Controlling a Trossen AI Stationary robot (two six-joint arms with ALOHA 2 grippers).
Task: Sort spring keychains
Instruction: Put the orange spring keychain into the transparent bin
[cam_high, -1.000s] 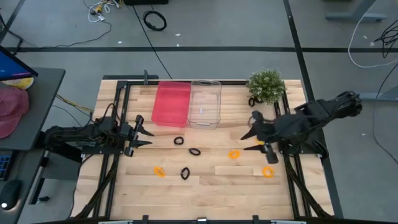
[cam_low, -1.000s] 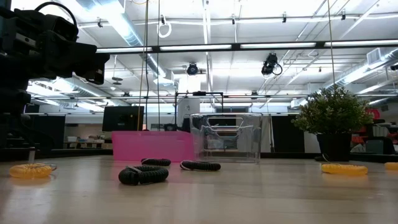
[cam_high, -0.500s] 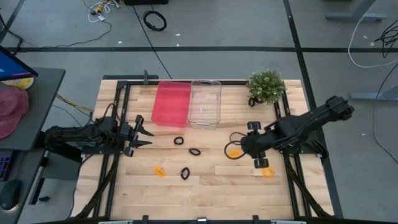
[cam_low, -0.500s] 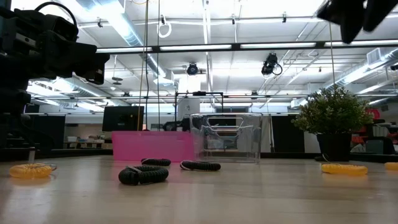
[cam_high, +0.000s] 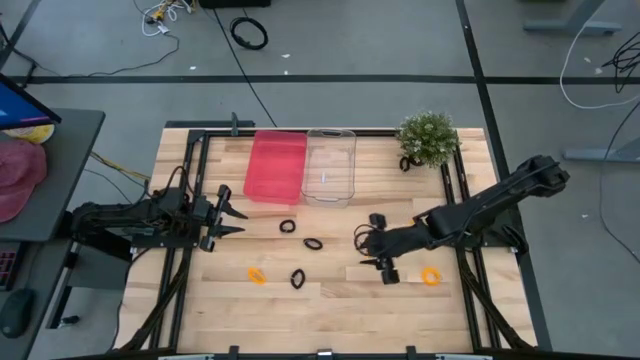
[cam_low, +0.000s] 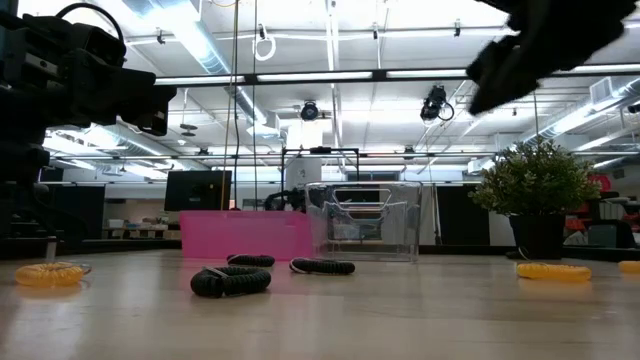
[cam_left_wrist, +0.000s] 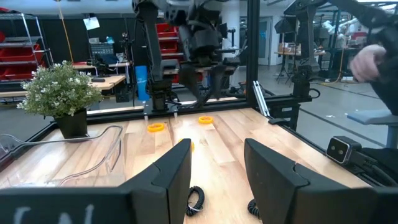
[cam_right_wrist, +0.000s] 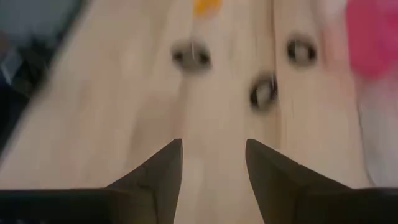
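Three black spring keychains (cam_high: 288, 227) (cam_high: 314, 243) (cam_high: 298, 278) lie mid-table. Orange ones lie at the front left (cam_high: 257, 274) and front right (cam_high: 431, 276). My right gripper (cam_high: 362, 247) reaches well above the table, right of its middle and of the black ones, with its fingers open around nothing. Its wrist view shows the black keychains (cam_right_wrist: 263, 92) ahead of it. What lies under it is hidden in the high view. My left gripper (cam_high: 238, 212) waits open at the left side, nothing between its fingers (cam_left_wrist: 214, 146).
A pink bin (cam_high: 276, 165) and a clear bin (cam_high: 330, 165) stand side by side at the back. A potted plant (cam_high: 427, 137) stands at the back right. In the low view a black keychain (cam_low: 230, 281) lies nearest and orange ones (cam_low: 552, 270) at the sides.
The right arm has swung from the table's right side toward the middle and lowered, now covering the spot where an orange keychain lay. The left arm has not moved.
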